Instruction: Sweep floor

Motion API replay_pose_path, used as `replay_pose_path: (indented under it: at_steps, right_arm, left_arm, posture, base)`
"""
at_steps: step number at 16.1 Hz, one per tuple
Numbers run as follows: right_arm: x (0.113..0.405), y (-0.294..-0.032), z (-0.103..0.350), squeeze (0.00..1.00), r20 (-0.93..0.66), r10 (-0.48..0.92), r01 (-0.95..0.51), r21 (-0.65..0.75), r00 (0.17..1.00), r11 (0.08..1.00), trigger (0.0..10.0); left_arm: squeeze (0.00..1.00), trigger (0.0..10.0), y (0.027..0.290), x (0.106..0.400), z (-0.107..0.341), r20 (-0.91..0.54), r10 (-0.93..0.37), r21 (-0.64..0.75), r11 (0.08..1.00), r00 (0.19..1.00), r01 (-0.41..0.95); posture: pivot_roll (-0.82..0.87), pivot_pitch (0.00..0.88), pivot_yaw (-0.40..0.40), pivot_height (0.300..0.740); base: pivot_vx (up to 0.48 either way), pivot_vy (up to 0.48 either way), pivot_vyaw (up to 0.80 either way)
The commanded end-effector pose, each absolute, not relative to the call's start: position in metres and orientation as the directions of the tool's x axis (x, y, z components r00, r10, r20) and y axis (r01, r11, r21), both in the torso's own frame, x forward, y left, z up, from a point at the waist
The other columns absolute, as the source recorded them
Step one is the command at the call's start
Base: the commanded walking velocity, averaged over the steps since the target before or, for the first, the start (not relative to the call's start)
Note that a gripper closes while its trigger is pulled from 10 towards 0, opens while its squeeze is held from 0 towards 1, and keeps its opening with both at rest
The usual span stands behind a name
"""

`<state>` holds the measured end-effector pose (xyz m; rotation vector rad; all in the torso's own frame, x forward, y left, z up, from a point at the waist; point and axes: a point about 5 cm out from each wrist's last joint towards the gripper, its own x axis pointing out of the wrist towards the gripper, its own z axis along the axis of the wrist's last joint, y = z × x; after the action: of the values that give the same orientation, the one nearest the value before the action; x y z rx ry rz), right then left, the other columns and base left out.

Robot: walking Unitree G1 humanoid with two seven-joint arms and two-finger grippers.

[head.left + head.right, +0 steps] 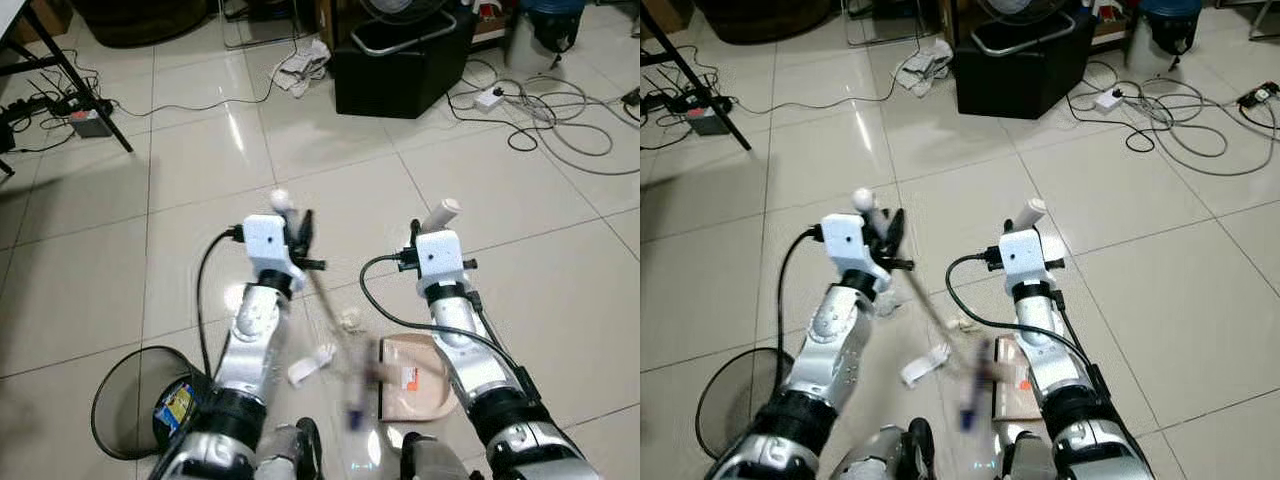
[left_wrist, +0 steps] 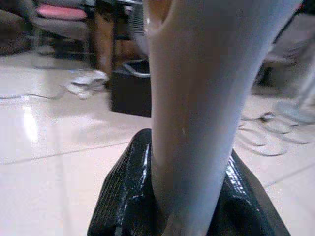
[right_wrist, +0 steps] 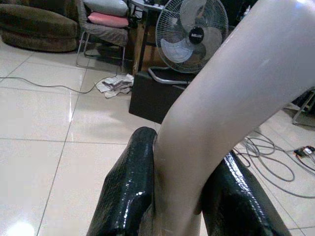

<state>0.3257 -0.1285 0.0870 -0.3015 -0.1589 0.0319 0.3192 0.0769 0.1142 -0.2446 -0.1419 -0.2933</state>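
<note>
My left gripper (image 1: 303, 238) is shut on the pale broom handle (image 2: 206, 98), whose rounded tip (image 1: 280, 198) sticks up past it. The stick slants down to the blurred dark brush head (image 1: 355, 400) on the tiles between my arms. My right gripper (image 3: 179, 187) is shut on the cream dustpan handle (image 1: 440, 213). The beige dustpan (image 1: 415, 390) rests on the floor just right of the brush. A crumpled scrap (image 1: 350, 320) and a white piece of litter (image 1: 312, 363) lie on the tiles by the broom.
A black mesh waste bin (image 1: 140, 400) stands at the lower left beside my left arm. Ahead are a black box (image 1: 400, 60), a fan (image 3: 192, 37), a crumpled cloth (image 1: 300, 65) and loose cables (image 1: 560, 120). A black table leg (image 1: 85, 85) slants at the far left.
</note>
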Motion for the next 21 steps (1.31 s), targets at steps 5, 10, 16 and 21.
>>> replay_pose_path:
  at_steps: [5,10,16,21]
  right_arm:
    - [0.325,-0.123,0.081,0.00,0.134,0.060,-0.026,-0.245,0.989,0.969,10.0]
    - [0.326,-0.130,0.096,0.00,0.209,0.002,0.014,-0.073,0.978,0.997,10.0]
    - [0.320,-0.153,0.099,0.00,0.238,-0.098,0.096,0.022,0.966,0.995,10.0]
    - [0.319,-0.163,0.096,0.00,0.228,-0.111,0.104,0.043,0.967,0.994,10.0]
  left_arm:
    - [0.00,10.0,0.065,0.311,0.143,0.256,-0.387,-0.348,0.818,0.886,0.458]
    - [0.00,10.0,0.070,0.312,0.152,0.260,-0.469,-0.277,0.801,0.844,0.531]
    - [0.00,10.0,0.094,0.327,0.184,0.347,-0.428,-0.260,0.811,0.835,0.524]
    - [0.00,10.0,0.117,0.333,0.226,0.446,-0.451,-0.215,0.784,0.773,0.582]
  posture:
    - [0.02,0.224,0.137,0.740]
    - [0.00,0.160,0.127,0.740]
    - [-0.03,0.076,0.117,0.740]
    - [-0.03,0.018,0.108,0.740]
  base:
    - [0.000,0.000,0.00]
    - [0.000,0.000,0.00]
    - [0.000,0.000,0.00]
    - [0.000,0.000,0.00]
